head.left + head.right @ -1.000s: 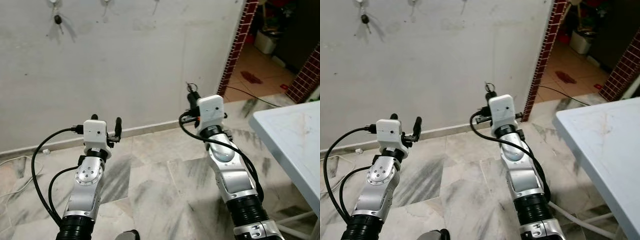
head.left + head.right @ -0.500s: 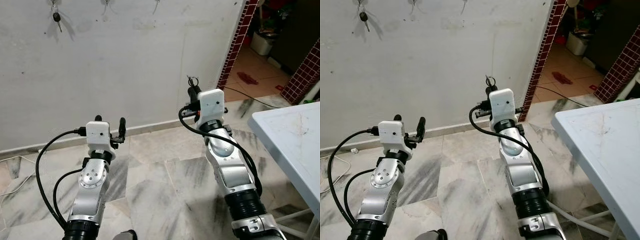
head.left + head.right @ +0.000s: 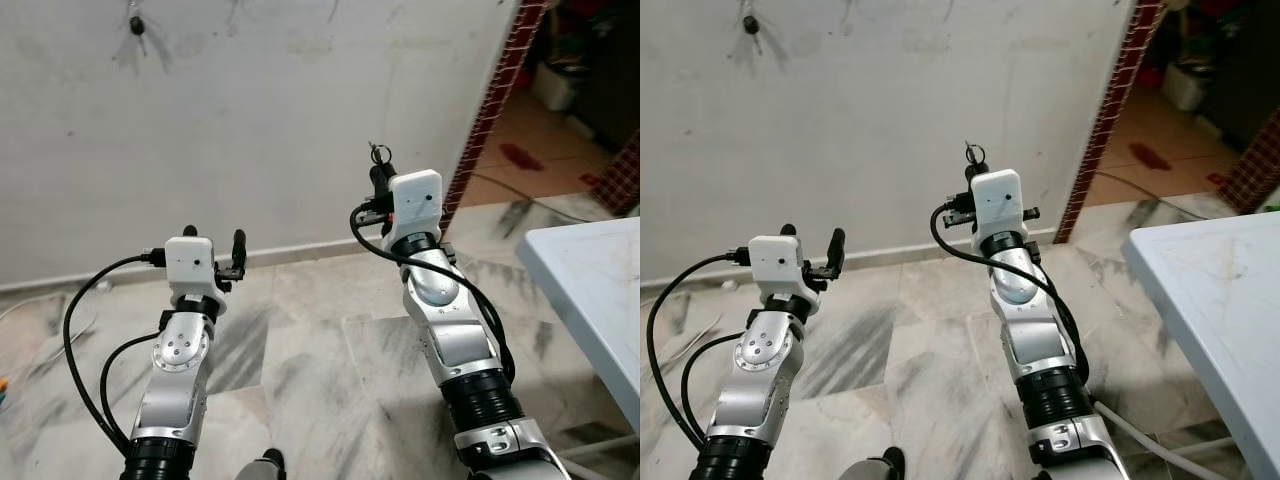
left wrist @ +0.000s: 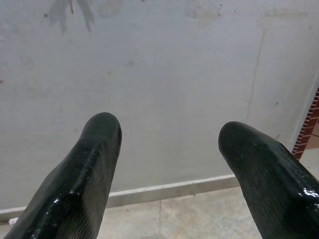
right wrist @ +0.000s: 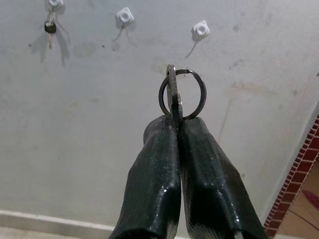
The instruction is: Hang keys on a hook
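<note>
I have the keys pinched tight in my right pincer, left pincer wide and empty, the free hook well above, so hanging remains.

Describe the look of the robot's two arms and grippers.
Both arms are silver metal with ribbed black collars near the base and a round bolted joint plate. Each wrist carries a white box housing with a black cable looping down the arm. The left gripper and right gripper each have two long, glossy black fingers with finely textured, rounded tips.
</note>
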Controlling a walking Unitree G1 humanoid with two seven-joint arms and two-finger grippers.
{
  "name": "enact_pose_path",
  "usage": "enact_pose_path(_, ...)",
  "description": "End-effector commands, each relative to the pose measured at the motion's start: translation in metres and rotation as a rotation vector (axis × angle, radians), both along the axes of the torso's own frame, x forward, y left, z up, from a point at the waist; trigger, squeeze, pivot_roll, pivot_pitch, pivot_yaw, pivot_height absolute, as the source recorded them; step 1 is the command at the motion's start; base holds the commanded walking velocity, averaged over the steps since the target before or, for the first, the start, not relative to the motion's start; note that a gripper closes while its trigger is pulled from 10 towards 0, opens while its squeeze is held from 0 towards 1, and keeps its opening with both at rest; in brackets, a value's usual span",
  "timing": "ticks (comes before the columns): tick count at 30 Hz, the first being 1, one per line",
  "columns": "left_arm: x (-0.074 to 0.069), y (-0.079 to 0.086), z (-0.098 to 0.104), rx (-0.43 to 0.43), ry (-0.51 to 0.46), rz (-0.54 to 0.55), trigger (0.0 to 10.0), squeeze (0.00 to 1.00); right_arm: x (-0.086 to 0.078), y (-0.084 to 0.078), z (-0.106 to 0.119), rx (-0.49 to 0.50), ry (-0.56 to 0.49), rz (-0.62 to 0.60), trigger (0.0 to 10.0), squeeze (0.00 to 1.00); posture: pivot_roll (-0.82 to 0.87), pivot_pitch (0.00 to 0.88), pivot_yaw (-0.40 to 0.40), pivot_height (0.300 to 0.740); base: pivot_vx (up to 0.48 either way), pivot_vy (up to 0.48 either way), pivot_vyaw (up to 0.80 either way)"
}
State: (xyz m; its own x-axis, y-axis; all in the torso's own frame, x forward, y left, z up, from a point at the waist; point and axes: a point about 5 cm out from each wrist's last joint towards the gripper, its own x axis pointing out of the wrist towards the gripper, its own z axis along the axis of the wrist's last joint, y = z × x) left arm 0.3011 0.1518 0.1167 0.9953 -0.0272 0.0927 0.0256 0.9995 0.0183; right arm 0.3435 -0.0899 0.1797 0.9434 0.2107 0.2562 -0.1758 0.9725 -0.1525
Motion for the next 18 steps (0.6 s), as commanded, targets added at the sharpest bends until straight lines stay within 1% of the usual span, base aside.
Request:
enact_pose_path(1, 0.0002, 0.0030, 0.0019, 0.001, -0.001, 0.011, 10.0, 0.00, 0.0021, 0.0015, 0.0074, 0.019, -0.025, 0.004, 10.0, 0.00, 0.05, 0.135, 0.007, 0.740, 0.000, 0.000, 0.00)
enact_pose_path(5, 0.0019, 0.0013, 0.0027, 0.003, 0.004, -0.008, 10.0, 0.00, 0.0033, 0.0041, 0.0082, 0.026, -0.031, 0.003, 10.0, 0.00, 0.05, 0.130, 0.025, 0.740, 0.000, 0.000, 0.00)
enact_pose_path(11, 0.0065, -0.0009, 0.0063, 0.031, 0.008, -0.066, 10.0, 0.00, 0.0026, 0.0027, 0.0044, 0.056, -0.031, -0.037, 10.0, 0.00, 0.05, 0.126, 0.094, 0.740, 0.000, 0.000, 0.00)
enact_pose_path(18, 0.0065, -0.0009, 0.0063, 0.031, 0.008, -0.066, 10.0, 0.00, 0.0026, 0.0027, 0.0044, 0.056, -0.031, -0.037, 10.0, 0.00, 0.05, 0.126, 0.094, 0.740, 0.000, 0.000, 0.00)
